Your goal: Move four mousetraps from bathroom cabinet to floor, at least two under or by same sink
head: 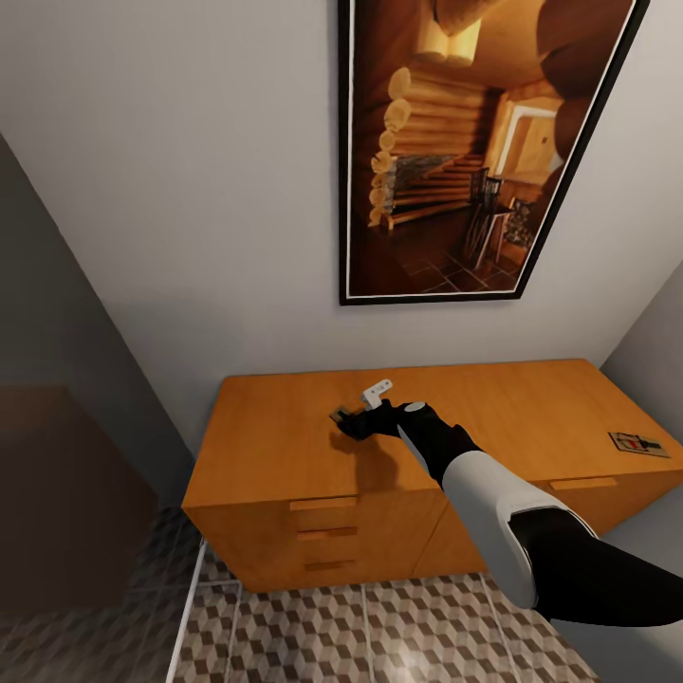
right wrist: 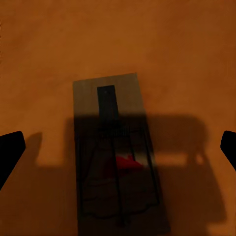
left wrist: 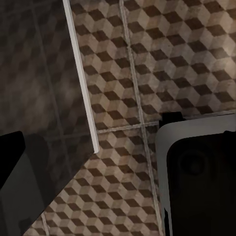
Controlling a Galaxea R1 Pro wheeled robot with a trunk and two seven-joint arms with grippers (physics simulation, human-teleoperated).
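Orange-tan wooden cabinet [head: 285, 427] top – the right gripper [head: 353, 422], jaws wide, hovers above a flat tan mousetrap [right wrist: 118, 157]; a second trap [head: 634, 443] waits far right, none visible on the cube-patterned tile floor [head: 379, 636] – left gripper's jaws: cannot tell.

Cabinet [head: 285, 446]: orange-tan wood, smooth flat top, drawers in front, standing on the cube-patterned bathroom floor [head: 379, 636]. On top: one mousetrap [head: 636, 443] near the right end; another mousetrap [right wrist: 118, 157] lying flat mid-top.
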